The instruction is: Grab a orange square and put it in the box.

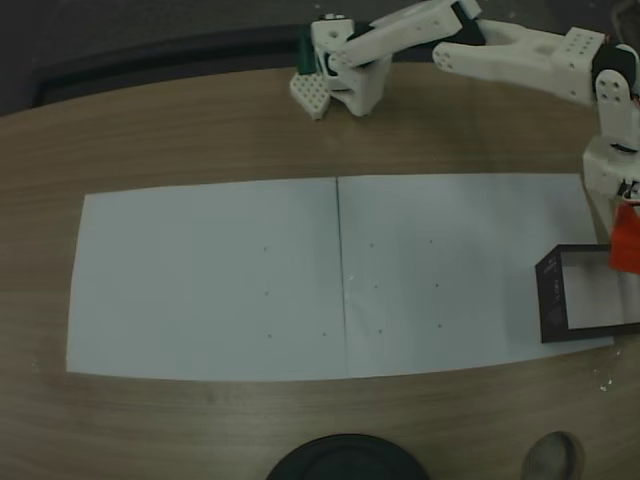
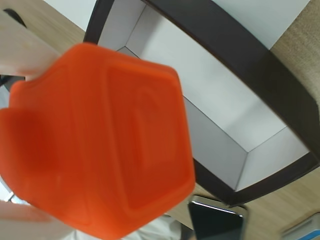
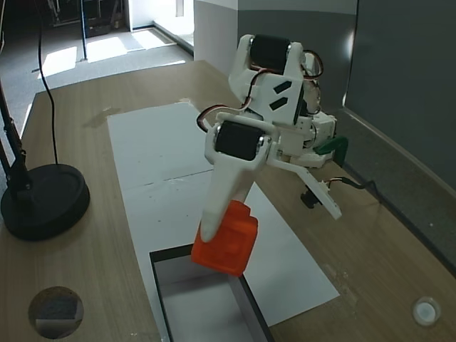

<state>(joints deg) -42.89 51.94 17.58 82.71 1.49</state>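
Observation:
The orange square hangs in the air, held by my gripper, which is shut on it. It hovers over the far rim of the box, a black-walled box with a pale inside. In a fixed view from above, the orange square sits at the right edge, just over the back wall of the box, under my gripper. The wrist view has the orange square large and close, with the box open below and beyond it.
Two white paper sheets cover the middle of the wooden table. A black round stand base rests near the table edge, with a small round object beside it. The arm's base stands at the table's back.

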